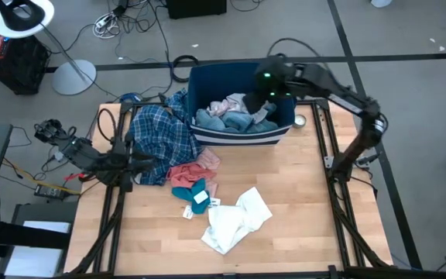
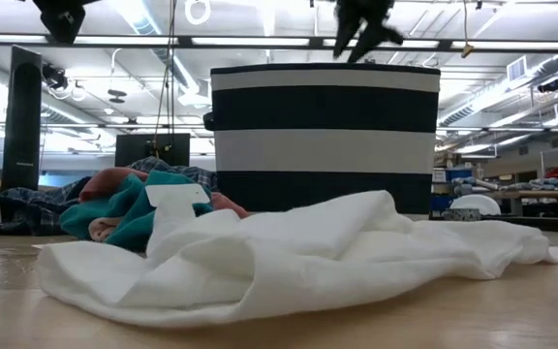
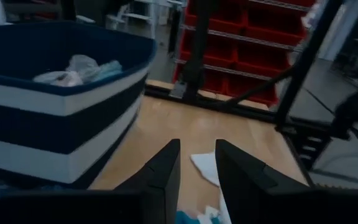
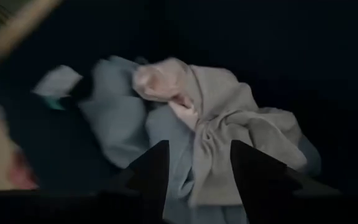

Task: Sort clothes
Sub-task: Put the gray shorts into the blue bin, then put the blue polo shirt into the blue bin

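Progress: partial, judged | dark blue white-striped fabric bin point(image 1: 242, 138) holds light blue, grey and pale pink garments point(image 4: 222, 118) | right gripper point(image 4: 194, 163) spread, empty, above them | left gripper point(image 3: 196, 163) slightly parted, idle at table's left edge | plaid shirt point(image 1: 157, 136), salmon garment point(image 1: 190, 172), teal garment point(image 1: 190, 192), white cloth point(image 1: 235, 219) lie outside.

From above, even light falls on my table point(image 1: 285, 240) with only soft shadows, and small green lamps glow on my right arm point(image 1: 268, 77). At table height the ceiling strip lights point(image 2: 114, 41) glare behind the striped bin point(image 2: 323, 136), leaving its face darkish, while the white garment point(image 2: 289, 257) close to the lens is soft and out of focus. Inside the bin my right wrist sees dimly, the grey garment point(image 4: 247, 130) smeared by blur, and my right fingers are dark, blurred shapes.
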